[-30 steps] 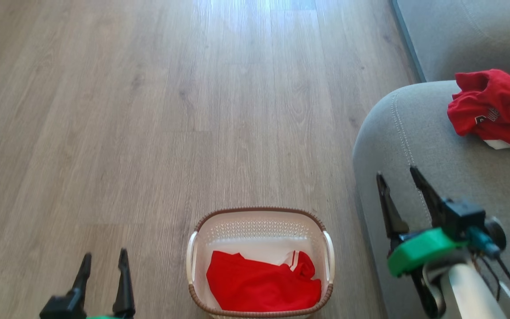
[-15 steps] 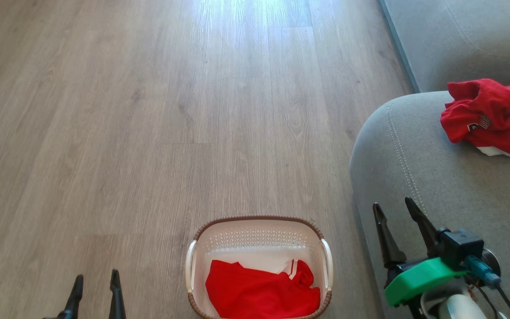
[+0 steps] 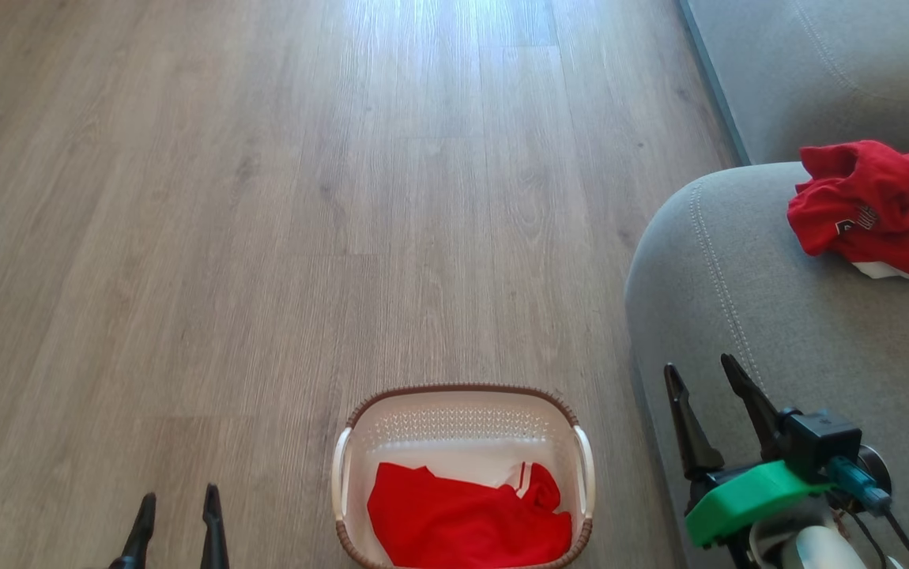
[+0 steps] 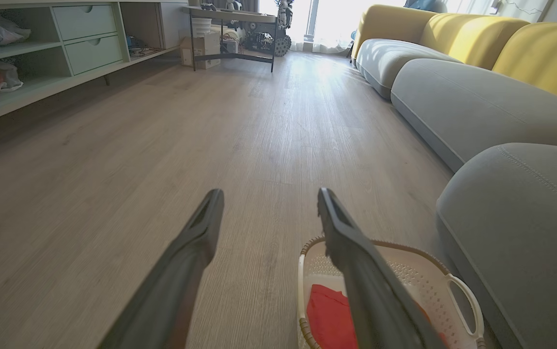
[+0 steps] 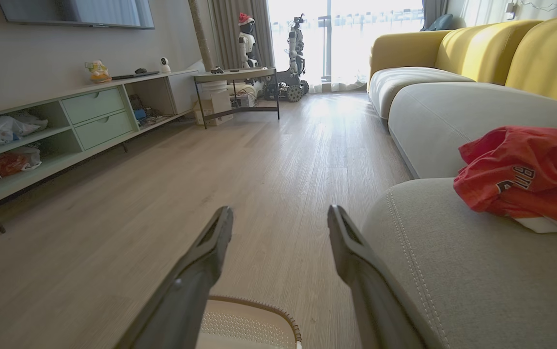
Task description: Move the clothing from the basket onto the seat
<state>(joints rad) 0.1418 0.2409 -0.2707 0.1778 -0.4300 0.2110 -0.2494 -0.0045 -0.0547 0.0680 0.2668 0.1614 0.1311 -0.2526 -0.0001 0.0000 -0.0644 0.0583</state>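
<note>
The white basket (image 3: 462, 419) with its brown rim stands on the floor at the bottom middle of the head view, and a red garment (image 3: 462, 525) with white trim lies inside it. A second piece of red clothing (image 3: 869, 205) with dark numerals lies crumpled on the grey seat (image 3: 778, 316) at right, also seen as the red clothing (image 5: 520, 177) in the right wrist view. My right gripper (image 3: 699, 375) stands open and empty over the seat's rounded edge, to the right of the basket. My left gripper (image 3: 178, 502) is open and empty over the floor, left of the basket (image 4: 419, 271).
Wood-look floor (image 3: 304, 197) stretches ahead and to the left. A low green shelf unit (image 5: 65, 121) runs along the left wall. Yellow sofa backs (image 5: 501, 48) rise behind the grey cushions. A small table (image 5: 235, 77) and a parked robot (image 5: 295, 58) stand far ahead by the window.
The head camera tipped, so the whole picture slid down a little. My right gripper drew back towards me along the seat's edge. The clothing and basket stayed where they were.
</note>
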